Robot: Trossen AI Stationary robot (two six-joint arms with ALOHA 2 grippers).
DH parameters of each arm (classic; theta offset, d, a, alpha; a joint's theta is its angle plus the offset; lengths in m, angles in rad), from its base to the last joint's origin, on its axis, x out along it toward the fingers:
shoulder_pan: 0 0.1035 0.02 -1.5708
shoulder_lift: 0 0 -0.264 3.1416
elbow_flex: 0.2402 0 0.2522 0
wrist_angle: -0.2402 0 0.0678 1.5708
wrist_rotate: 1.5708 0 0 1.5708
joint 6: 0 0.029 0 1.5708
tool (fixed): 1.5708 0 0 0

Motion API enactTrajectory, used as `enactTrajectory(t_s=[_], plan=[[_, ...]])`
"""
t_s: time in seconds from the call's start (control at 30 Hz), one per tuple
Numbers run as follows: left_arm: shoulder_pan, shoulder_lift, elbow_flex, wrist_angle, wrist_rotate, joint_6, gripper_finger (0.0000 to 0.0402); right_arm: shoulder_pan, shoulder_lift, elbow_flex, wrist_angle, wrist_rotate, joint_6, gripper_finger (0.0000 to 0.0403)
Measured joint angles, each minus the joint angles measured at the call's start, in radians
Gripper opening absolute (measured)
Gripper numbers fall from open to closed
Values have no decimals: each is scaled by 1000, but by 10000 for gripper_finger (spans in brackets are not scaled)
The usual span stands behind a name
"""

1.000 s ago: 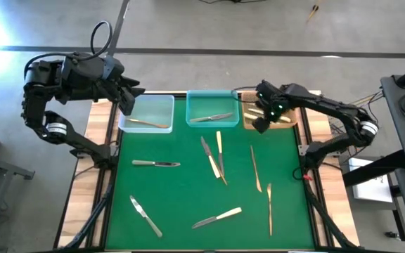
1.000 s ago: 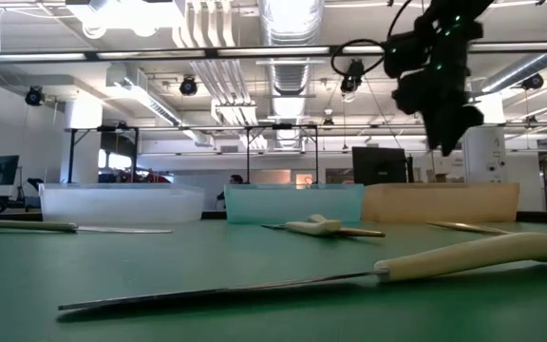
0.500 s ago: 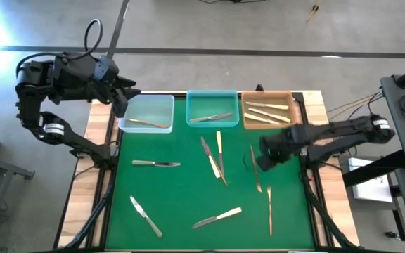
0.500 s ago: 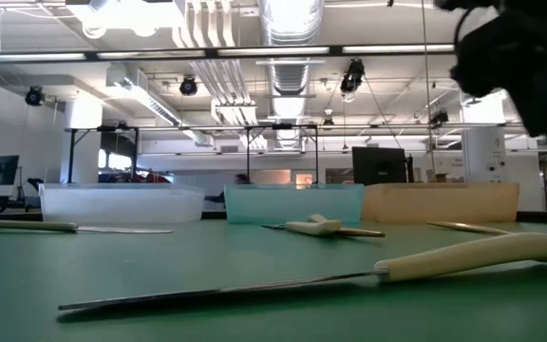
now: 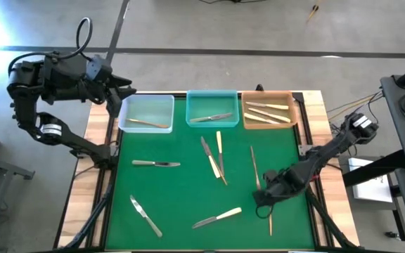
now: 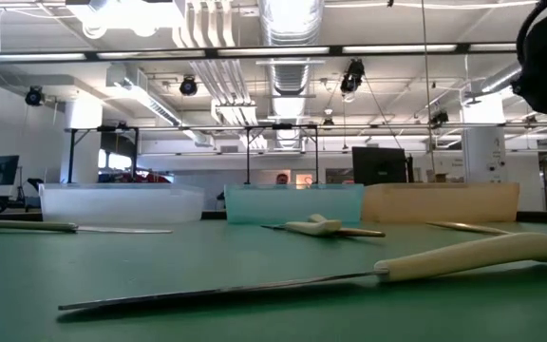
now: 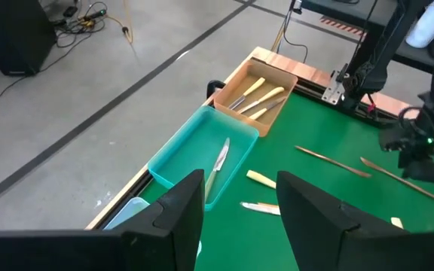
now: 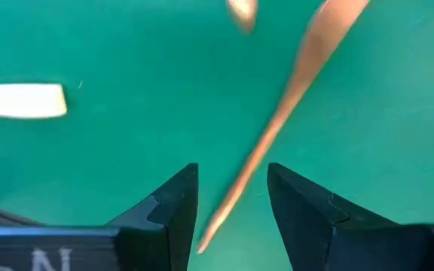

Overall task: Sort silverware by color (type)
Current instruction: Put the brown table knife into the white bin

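Since a second ago the right arm has swung from over the amber plastic bin at the upper right of the high view down to the lower right of the green table. Its right hand now hangs low over a slim gold utensil lying lengthwise there; in the right wrist view the two dark fingers stand apart with that gold utensil running between them, and no grip on it shows. Just above it in the high view lies a second gold utensil, and to the left a cream-handled knife lies slantwise.

Toward the middle of the frame a cluster of three pieces lies close together, one gold and the others with cream handles. A cream-handled knife lies at centre left and another knife at lower left.

Along the upper edge, the amber bin holds three cream-handled pieces, the teal plastic bin holds one silver knife, and the clear plastic bin holds one gold piece.

At the upper left of the high view the left hand waits beside the clear bin, off the table's edge, its fingers apart and empty
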Motion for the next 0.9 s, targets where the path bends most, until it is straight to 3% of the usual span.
enactTrajectory(t_s=[0.47, 0.9], plan=[[0, 2, 0, 0, 0, 0, 150, 96, 211, 112, 43, -97, 159, 144], [0, 4, 0, 0, 0, 0, 150, 110, 374, 172, 36, -109, 101, 131]])
